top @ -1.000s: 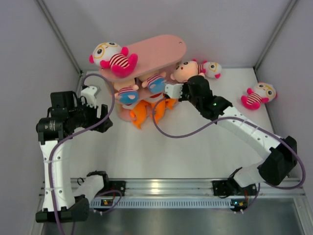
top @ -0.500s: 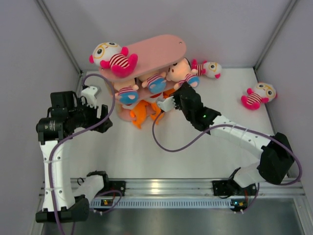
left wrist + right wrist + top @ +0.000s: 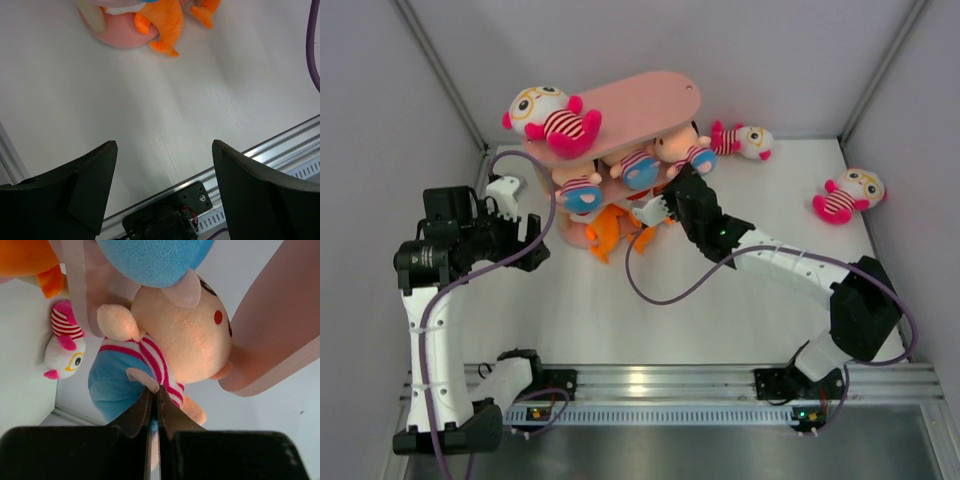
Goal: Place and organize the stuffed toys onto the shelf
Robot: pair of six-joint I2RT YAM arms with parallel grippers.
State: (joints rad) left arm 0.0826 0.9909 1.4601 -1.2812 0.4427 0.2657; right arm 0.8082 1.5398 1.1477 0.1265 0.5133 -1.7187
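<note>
The table (image 3: pixel 650 300) is viewed from above, with the shelf (image 3: pixel 630 105) stood at its 11 o'clock. The left gripper (image 3: pixel 535 240) (image 3: pixel 162 150) is held at 9 o'clock, apart from the shelf, its jaws spread wide with nothing between them. The right gripper (image 3: pixel 665 195) (image 3: pixel 152 390) is pointed toward 12 o'clock, its jaws clenched on the striped shirt of a peach doll (image 3: pixel 675 148) (image 3: pixel 185 345), which is held just under the top board's 3 o'clock end. A goggled doll (image 3: pixel 548 115) is laid on the top board's 9 o'clock end. Two blue-panted dolls (image 3: pixel 582 190) (image 3: pixel 638 168) are lodged on the middle tier. Two orange fish (image 3: pixel 610 225) (image 3: pixel 167 22) are laid at the shelf's foot. Two loose goggled dolls (image 3: pixel 745 140) (image 3: pixel 848 195) are found on the table at 1 and 2 o'clock.
</note>
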